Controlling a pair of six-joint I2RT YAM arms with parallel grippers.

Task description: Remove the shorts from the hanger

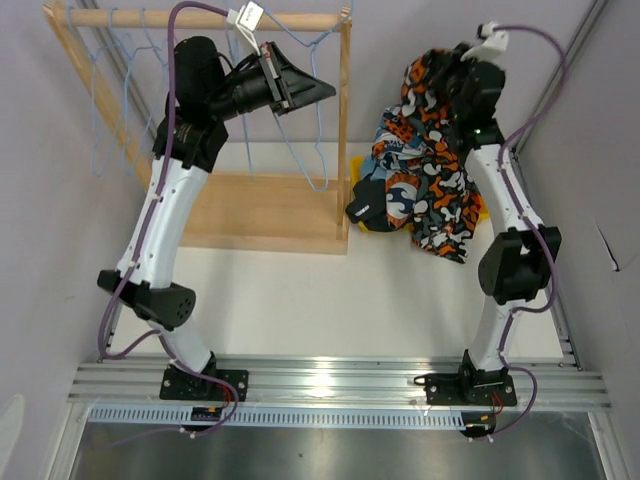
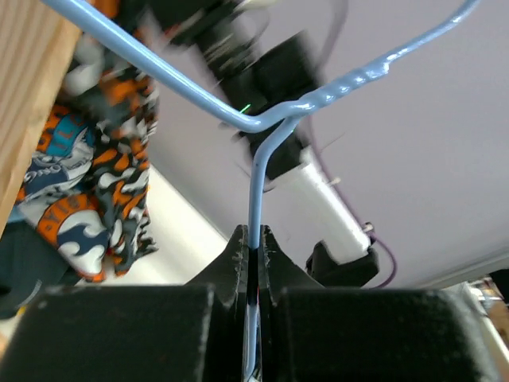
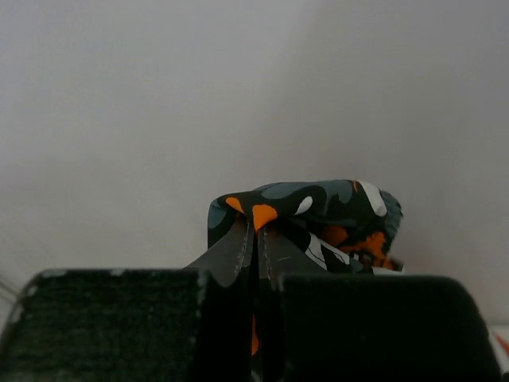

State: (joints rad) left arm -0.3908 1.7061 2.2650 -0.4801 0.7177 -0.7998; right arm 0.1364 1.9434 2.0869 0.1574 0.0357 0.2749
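My left gripper (image 1: 322, 91) is shut on the wire of a bare light blue hanger (image 1: 312, 168), up by the wooden rack's right post. In the left wrist view the hanger (image 2: 256, 179) runs straight down between the closed fingers (image 2: 237, 247). My right gripper (image 1: 455, 68) is raised at the back right, shut on the orange-black-white blotch print shorts (image 1: 440, 190), which hang down from it apart from the hanger. A fold of these shorts (image 3: 318, 203) bulges over the closed right gripper (image 3: 256, 232). The same shorts (image 2: 95, 175) show at the left of the left wrist view.
A wooden rack (image 1: 262, 212) with a top dowel (image 1: 200, 18) stands at the back left; more light blue hangers (image 1: 108, 105) hang on it. Below the held shorts lies a pile with a blue-and-orange print pair (image 1: 398, 190) and a dark piece (image 1: 364, 207).
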